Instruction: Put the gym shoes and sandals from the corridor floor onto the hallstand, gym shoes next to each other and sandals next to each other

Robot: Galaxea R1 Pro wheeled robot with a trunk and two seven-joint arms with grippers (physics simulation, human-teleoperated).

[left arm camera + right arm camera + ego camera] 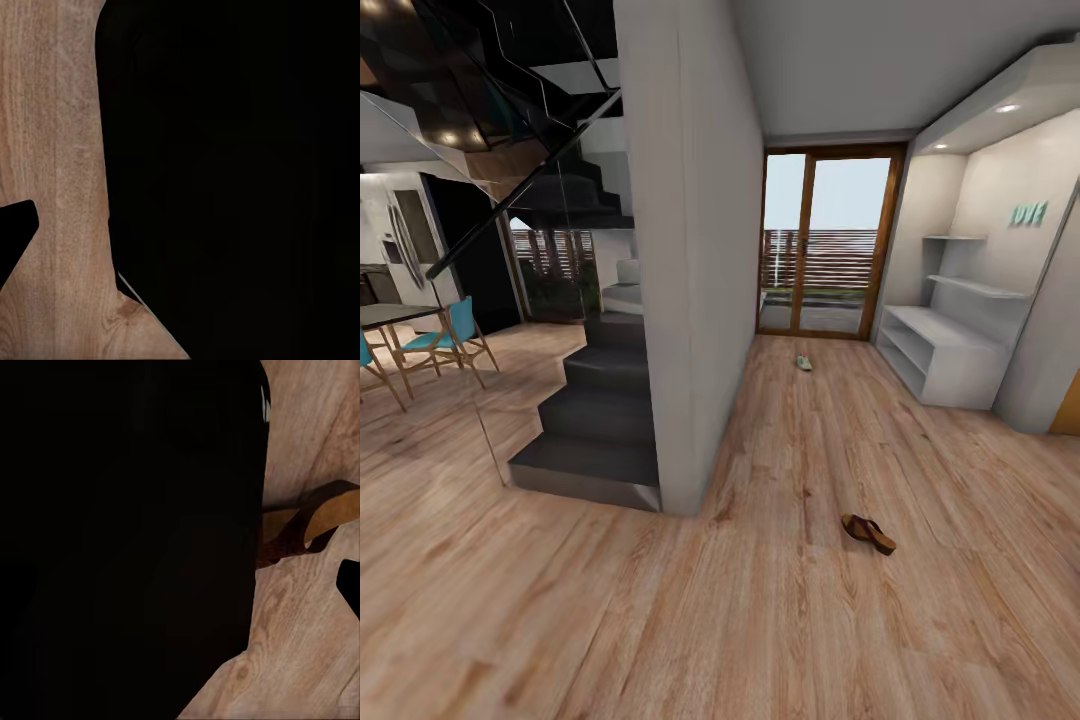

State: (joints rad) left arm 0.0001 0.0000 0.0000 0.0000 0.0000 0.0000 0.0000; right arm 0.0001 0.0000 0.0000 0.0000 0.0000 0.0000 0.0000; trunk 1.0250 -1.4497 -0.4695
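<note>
One dark brown sandal [868, 532] lies on the corridor floor [790, 620] ahead and a little right in the head view. Much farther down the corridor a white gym shoe [803, 363] rests near the glass door. The hallstand [945, 365], low and pale with two wall shelves above it, stands against the right wall. In the right wrist view a brown sandal [311, 519] lies on the planks, partly hidden behind a black body. A dark fingertip [15, 234] sits at the edge of the left wrist view and another fingertip [349, 585] at the edge of the right wrist view, both set wide with nothing held.
A grey wall pillar [695, 250] and dark stairs [595, 400] bound the corridor on the left. A dining table with teal chairs [450, 345] stands far left. A glass door [825, 245] closes the far end. Open floor leads to the hallstand.
</note>
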